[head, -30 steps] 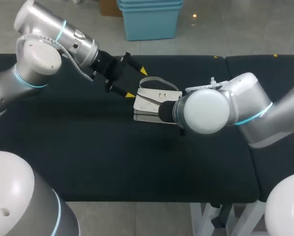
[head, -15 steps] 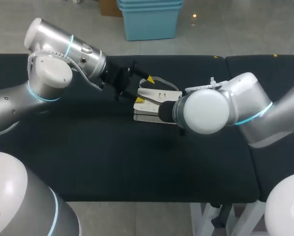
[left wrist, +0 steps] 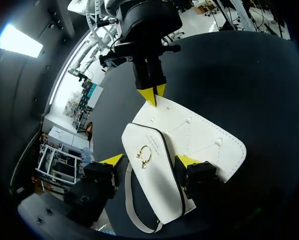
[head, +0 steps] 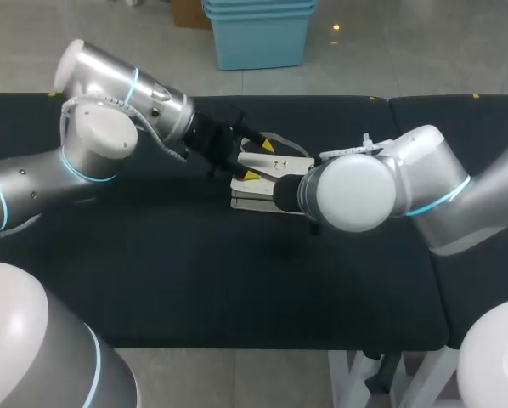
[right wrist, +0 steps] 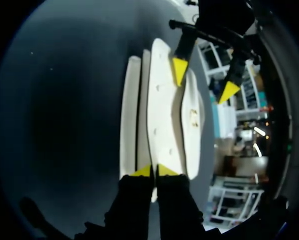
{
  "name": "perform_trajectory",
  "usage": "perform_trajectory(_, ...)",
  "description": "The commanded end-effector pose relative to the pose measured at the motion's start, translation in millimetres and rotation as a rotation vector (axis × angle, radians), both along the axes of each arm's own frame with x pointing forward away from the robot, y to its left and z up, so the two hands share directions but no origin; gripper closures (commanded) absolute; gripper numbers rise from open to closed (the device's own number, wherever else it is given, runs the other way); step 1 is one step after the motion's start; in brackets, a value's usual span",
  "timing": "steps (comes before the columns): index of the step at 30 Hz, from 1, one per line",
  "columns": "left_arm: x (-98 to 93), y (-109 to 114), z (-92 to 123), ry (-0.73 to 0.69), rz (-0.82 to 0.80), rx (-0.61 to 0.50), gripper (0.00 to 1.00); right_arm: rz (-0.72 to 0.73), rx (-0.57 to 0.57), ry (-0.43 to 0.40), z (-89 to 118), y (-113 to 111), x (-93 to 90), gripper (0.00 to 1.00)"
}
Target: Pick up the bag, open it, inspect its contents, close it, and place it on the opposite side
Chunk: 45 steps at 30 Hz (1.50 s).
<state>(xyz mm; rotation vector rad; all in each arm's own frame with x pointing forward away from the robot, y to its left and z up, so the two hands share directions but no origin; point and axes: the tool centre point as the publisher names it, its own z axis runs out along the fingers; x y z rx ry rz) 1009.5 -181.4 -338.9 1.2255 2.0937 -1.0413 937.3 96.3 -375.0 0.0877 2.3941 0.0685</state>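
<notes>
While the white bag (head: 275, 166) lies flat near the middle of the black worktop (head: 152, 263), one arm stands at each of its ends. Right tool (right wrist: 153, 171): yellow fingertips drawn together, clamped on a thin edge of the bag at the end nearest the right arm. Left tool (left wrist: 149, 160): fingers apart, straddling the flap end, with one yellow tip to each side of the flap and a visible gap on one side. The flap carries a gold ring clasp (left wrist: 143, 156). The strap (left wrist: 132, 212) loops out from the flap end, toward the base of the left tool.
</notes>
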Motion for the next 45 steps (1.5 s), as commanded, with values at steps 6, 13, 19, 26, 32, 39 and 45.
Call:
perform_trajectory(6, 4.8, -9.9, -17.0, -0.072, 0.023, 0.016, 0.62, 0.000, 0.002, -0.005, -3.3, 0.6, -0.4, 1.00)
perform_trajectory(13, 16.0, -14.9, -14.3, -0.017, 0.071, -0.011, 1.00, 0.000, 0.002, -0.005, -3.3, 0.6, -0.4, 1.00)
perform_trajectory(19, 20.4, -10.5, 2.3, 0.108, 0.157, 0.004, 1.00, 0.000, 0.002, -0.005, -3.3, 0.6, -0.4, 1.00)
perform_trajectory(26, 26.9, -1.7, 30.9, 0.334, 0.260, 0.020, 1.00, 0.000, 0.002, -0.005, -3.3, 0.6, -0.4, 1.00)
perform_trajectory(32, 32.7, 3.1, 43.7, 0.478, 0.311, 0.042, 1.00, 0.000, 0.002, -0.005, -3.3, 0.6, -0.4, 1.00)
perform_trajectory(39, 36.1, 5.1, 35.3, 0.521, 0.347, 0.074, 1.00, 0.000, 0.002, -0.005, -3.3, 0.6, -0.4, 1.00)
perform_trajectory(45, 30.0, 7.9, 26.3, 0.496, 0.323, 0.055, 0.36, 0.000, 0.002, -0.005, -3.3, 0.6, -0.4, 1.00)
